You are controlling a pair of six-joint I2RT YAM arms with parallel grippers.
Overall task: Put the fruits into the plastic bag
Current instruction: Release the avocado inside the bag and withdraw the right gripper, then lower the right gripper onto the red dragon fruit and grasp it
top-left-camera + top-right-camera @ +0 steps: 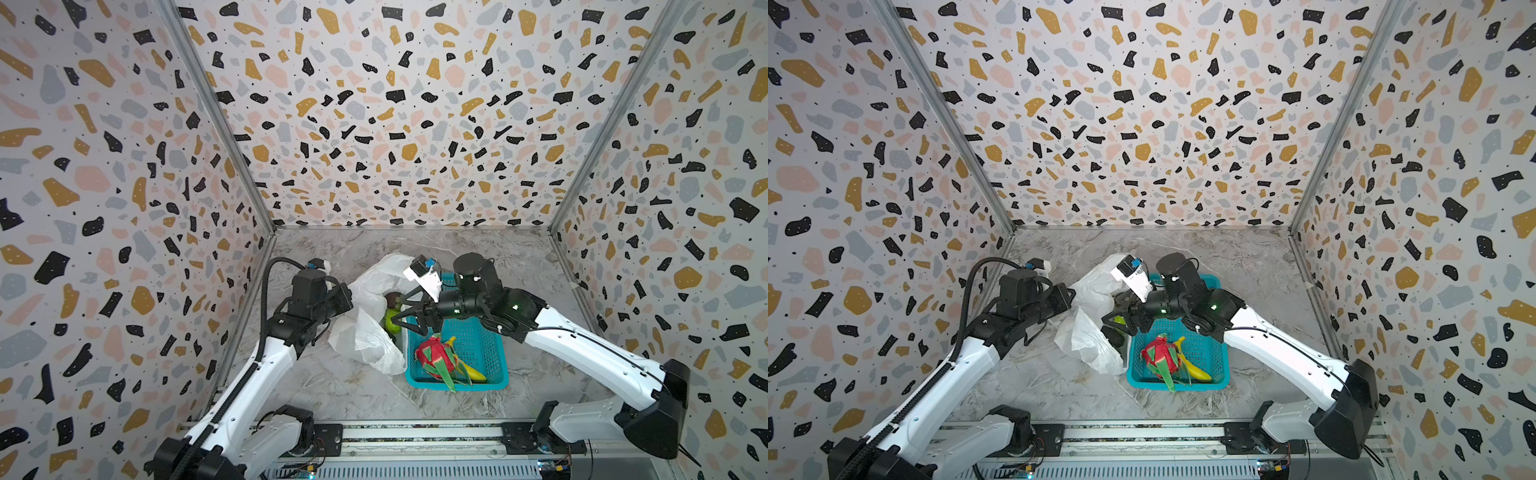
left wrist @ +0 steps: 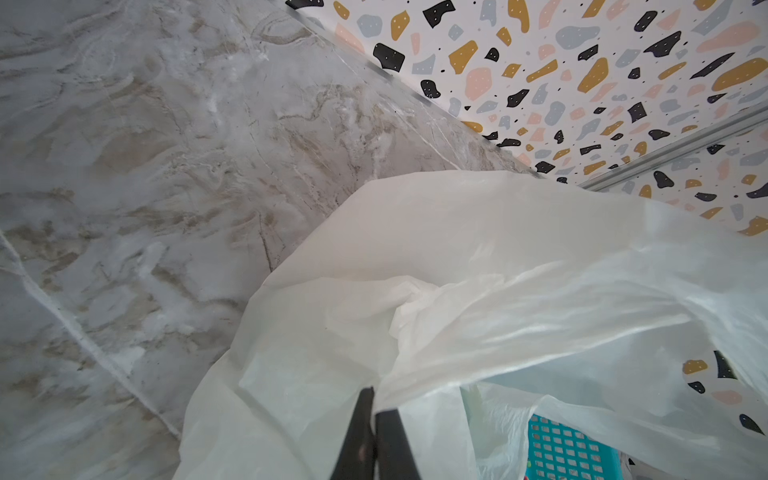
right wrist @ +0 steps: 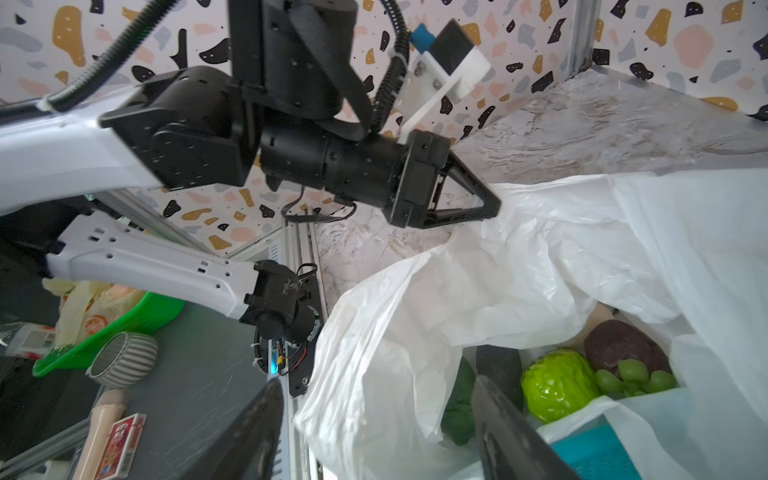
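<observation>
Speckled walls [image 1: 374, 124] enclose a marble table [image 1: 332, 386]. The left claw [image 2: 376, 401] pinches the rim of the bag [image 1: 365, 336]. The right claw [image 1: 404, 322] hangs spread and empty over the green fruit [image 3: 557, 386] and dark fruit [image 3: 619, 345] inside the bag. The dragon fruit [image 1: 432, 357] and banana [image 1: 473, 372] lie in the basket [image 1: 486, 353] beside it.

Teal basket [image 1: 496, 353] on marble tbl [image 1: 332, 390]; off-tbl: green tray [image 3: 145, 316], striped bowl [image 3: 124, 359], red card box [image 3: 122, 442].

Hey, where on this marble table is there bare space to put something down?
Bare table runs along the back wall, behind plastic bag and teal basket, and again between them and the front rail. The middle is crowded: bag against basket, left gripper pinching the bag, right gripper open at its mouth.
</observation>
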